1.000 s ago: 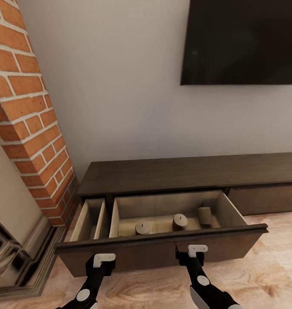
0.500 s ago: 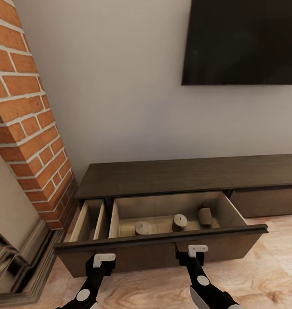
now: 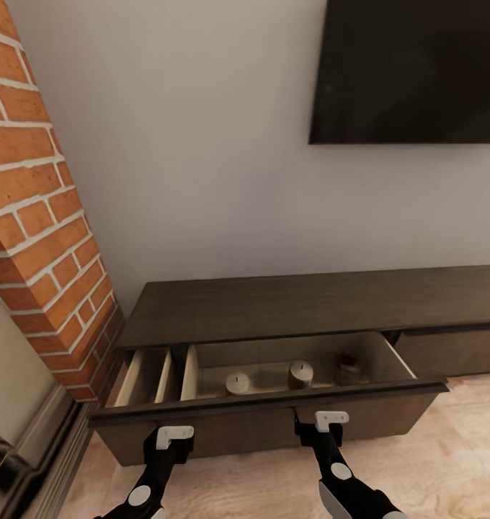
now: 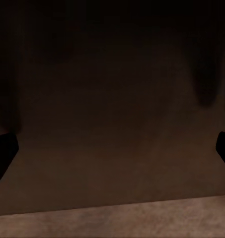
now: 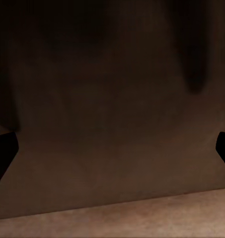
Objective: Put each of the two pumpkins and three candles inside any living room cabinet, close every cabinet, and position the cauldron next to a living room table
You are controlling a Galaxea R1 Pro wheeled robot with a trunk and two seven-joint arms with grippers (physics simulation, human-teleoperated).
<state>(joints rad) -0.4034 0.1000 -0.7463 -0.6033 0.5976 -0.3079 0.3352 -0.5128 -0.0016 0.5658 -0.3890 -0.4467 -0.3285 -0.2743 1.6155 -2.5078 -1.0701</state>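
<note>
- Head view: the cabinet [image 3: 303,306] runs long and low along the wall under the black TV [image 3: 411,68], beside the brick chimney [image 3: 36,216]. Its drawer [image 3: 266,422] stands partly pulled out. Three candles lie in the drawer's pale wide compartment: one [image 3: 237,383] upright nearest the divider, one [image 3: 300,375] upright in the middle, and a third [image 3: 348,368] at the end farthest from the chimney, its pose hard to read. The left gripper [image 3: 174,437] and right gripper [image 3: 331,422] both sit against the drawer front, apparently touching it.
- Left wrist view: the dark drawer front [image 4: 112,109] is very close, with a strip of wood floor [image 4: 122,223] below it. The fingertips [image 4: 3,153] appear at both edges, spread wide with nothing between them.
- Right wrist view: the same dark panel [image 5: 112,99] looms close; the fingertips [image 5: 3,153] are likewise well apart and hold nothing.
- Judgement: the step appears to be pushing the drawer shut. Press evenly with both arms, straight toward the wall, so the wide front does not skew and jam. Go slowly, lest the upright candles topple.
</note>
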